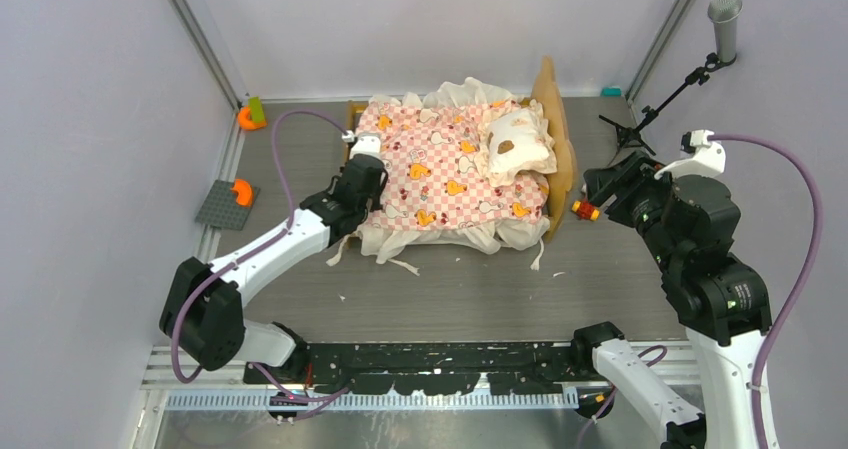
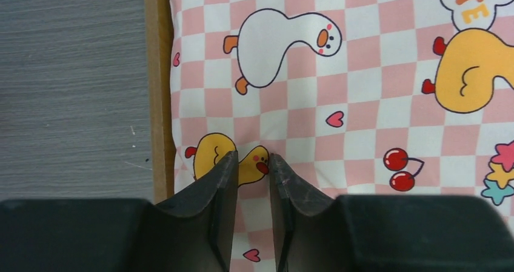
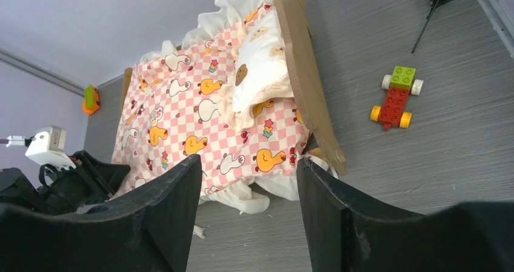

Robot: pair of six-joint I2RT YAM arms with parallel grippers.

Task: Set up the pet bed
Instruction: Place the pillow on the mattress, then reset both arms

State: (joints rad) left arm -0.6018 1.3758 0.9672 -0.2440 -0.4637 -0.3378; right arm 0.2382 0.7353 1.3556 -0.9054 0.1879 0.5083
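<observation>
While perhaps against pet bed (image 1: 440, 174), left claw (image 2: 253, 158).

- Top external: fixed high above and behind the arm bases, looking down and forward over the whole table (image 1: 450, 299); pet bed (image 1: 455, 174) just toward 12 o'clock of centre, at middle distance.
- Left wrist: very close, facing straight down past the left gripper (image 2: 253, 158) onto a small patch of checkered mattress, wooden rail at 9 o'clock.
- Right wrist: farther back on the headboard side, looking obliquely past the right gripper (image 3: 248, 163); whole bed in frame, toy car (image 3: 395, 97) at 2 o'clock.
- Shared by all three: the mattress.
</observation>
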